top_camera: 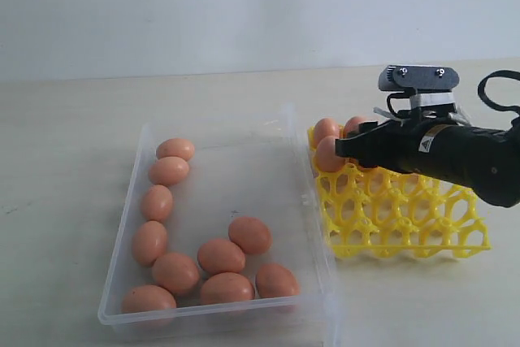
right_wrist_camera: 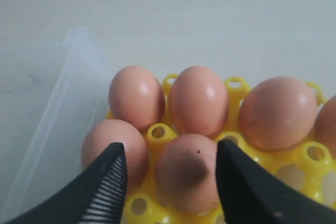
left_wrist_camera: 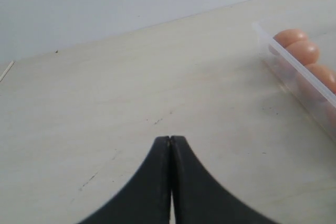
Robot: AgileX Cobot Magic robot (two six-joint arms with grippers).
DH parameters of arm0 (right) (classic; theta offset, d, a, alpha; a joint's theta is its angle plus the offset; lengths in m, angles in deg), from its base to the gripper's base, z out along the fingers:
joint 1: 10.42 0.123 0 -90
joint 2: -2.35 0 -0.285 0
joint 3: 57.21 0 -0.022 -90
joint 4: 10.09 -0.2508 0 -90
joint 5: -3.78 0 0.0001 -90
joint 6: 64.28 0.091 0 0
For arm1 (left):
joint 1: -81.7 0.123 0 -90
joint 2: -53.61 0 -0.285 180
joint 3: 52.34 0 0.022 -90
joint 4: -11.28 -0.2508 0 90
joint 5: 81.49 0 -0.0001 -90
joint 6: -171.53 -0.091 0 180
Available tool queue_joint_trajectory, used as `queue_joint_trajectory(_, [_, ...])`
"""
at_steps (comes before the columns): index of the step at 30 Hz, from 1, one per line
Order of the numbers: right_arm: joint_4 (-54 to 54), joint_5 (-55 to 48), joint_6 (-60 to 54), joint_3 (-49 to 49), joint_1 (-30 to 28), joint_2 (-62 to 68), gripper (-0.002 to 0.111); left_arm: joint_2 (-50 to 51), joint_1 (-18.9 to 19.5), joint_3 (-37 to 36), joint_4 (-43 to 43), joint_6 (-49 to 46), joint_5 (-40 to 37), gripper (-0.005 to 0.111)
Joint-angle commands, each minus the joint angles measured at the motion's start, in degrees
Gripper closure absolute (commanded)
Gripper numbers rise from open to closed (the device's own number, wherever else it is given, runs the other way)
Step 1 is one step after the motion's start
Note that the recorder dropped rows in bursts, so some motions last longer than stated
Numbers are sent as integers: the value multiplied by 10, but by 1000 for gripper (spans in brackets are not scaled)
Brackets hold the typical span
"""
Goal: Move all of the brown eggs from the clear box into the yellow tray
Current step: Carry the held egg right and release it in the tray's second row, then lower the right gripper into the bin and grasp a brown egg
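**Brown eggs split between box and tray; right fingers spread around one seated egg**

Brown eggs (top_camera: 221,256) lie in two places. Ten rest loose on the floor of the clear box (top_camera: 236,176): four run in a line along its left wall, and six cluster at the near end. The others sit in cups at the corner of the yellow tray (top_camera: 406,217) closest to the box, which stands just beside the tray on the worktop (top_camera: 65,160).

The right fingers (top_camera: 356,149) hang over that filled corner, on the end of a black arm reaching in from the right. In the right wrist view the right fingers (right_wrist_camera: 105,187) are parted about an egg's width. Between them one egg (right_wrist_camera: 186,177) sits in its cup in the yellow tray (right_wrist_camera: 157,132), closer to the smooth finger than to the ribbed one. Whether either finger touches the egg cannot be told. A second egg sits beside it, partly behind the ribbed finger. The next row holds three whole eggs, with part of a fourth at the picture's edge. A wall of the clear box (right_wrist_camera: 58,108) shows beside the tray.

The left fingers (left_wrist_camera: 152,182) are pressed together, tip to tip, with nothing between them. They are over bare worktop (left_wrist_camera: 131,87), well apart from the rim of the clear box (left_wrist_camera: 294,61). Three brown eggs (left_wrist_camera: 291,38) show behind that rim.
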Motion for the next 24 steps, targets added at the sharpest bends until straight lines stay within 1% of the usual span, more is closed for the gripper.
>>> queue_joint_trajectory(1, [0, -85, -60, -13, -1, -82, 85, -3, -1, 2, 3, 0, 4, 107])
queue_joint_trajectory(2, [0, -118, -63, -24, 5, -100, 94, -3, -1, 2, 3, 0, 4, 107])
queue_joint_trajectory(3, [0, -171, -73, -46, 11, -123, 107, -3, -1, 2, 3, 0, 4, 107])
queue_joint_trajectory(4, [0, -210, -72, -64, 19, -137, 108, -3, -1, 2, 3, 0, 4, 107])
queue_joint_trajectory(6, [0, -324, -72, -119, 41, -155, 108, -3, -1, 2, 3, 0, 4, 107])
queue_joint_trajectory(10, [0, -532, -98, -234, 100, -144, 108, -3, -1, 2, 3, 0, 4, 107])
queue_joint_trajectory(11, [-13, -568, -98, -256, 116, -134, 108, -3, -1, 2, 3, 0, 4, 107])
queue_joint_trajectory(13, [-64, -603, -112, -282, 143, -117, 106, -3, -1, 2, 3, 0, 4, 107])
queue_joint_trajectory(15, [-131, -622, -171, -298, 170, -96, 99, -3, -1, 2, 3, 0, 4, 107])
queue_joint_trajectory(18, [-181, -665, -242, -316, 205, -55, 80, -3, -1, 2, 3, 0, 4, 107])
queue_joint_trajectory(20, [-184, -704, -287, -328, 221, -28, 66, -3, -1, 2, 3, 0, 4, 107])
queue_joint_trajectory(22, [-171, -739, -292, -344, 230, 5, 53, -3, -1, 2, 3, 0, 4, 107])
queue_joint_trajectory(24, [-164, -762, -290, -360, 233, 34, 46, -3, -1, 2, 3, 0, 4, 107])
